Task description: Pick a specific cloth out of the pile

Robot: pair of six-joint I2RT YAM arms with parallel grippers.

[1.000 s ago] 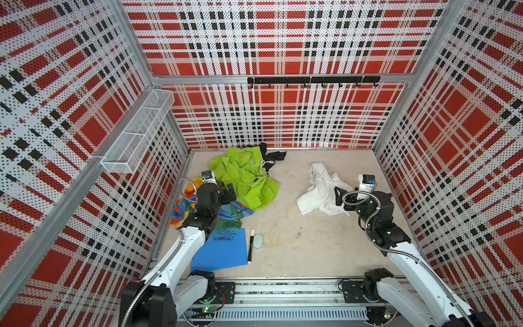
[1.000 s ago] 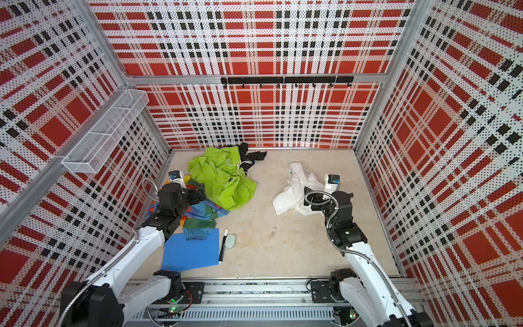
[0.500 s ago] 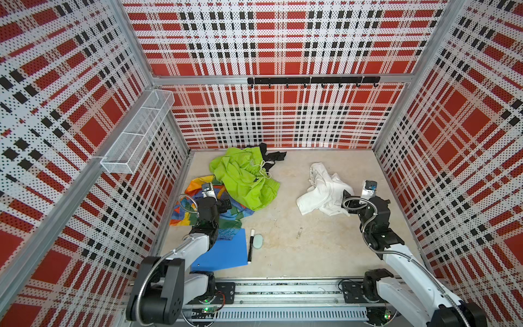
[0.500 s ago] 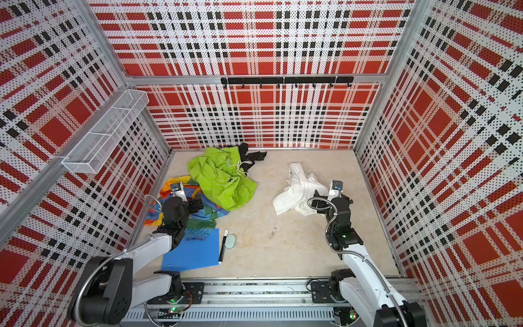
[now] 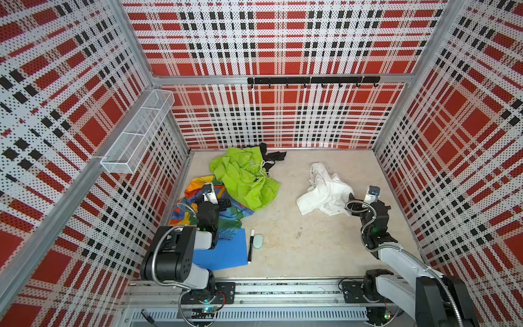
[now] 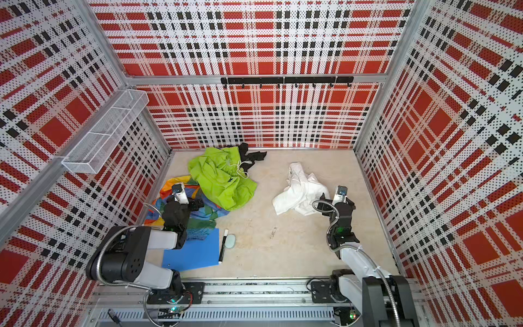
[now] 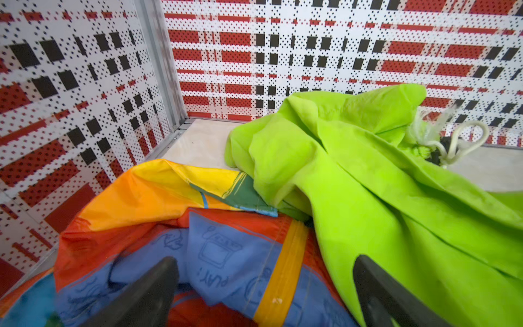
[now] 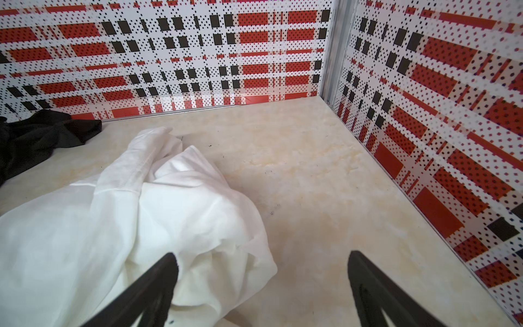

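Your right gripper gapes empty at the near edge of the crumpled plain white soft cloth, which lies alone, well apart from the mixed-colour fabric pile, where your left gripper also gapes empty. Expect the cloth to be light and limp; pinch a raised fold.

The rainbow fabric bears the word "PLAY" on its blue panel.

The plain white soft fabric cloth lies crumpled right of centre in both top views, well apart from the pile, a heap of lime-green, rainbow, teal and black fabrics left of centre.
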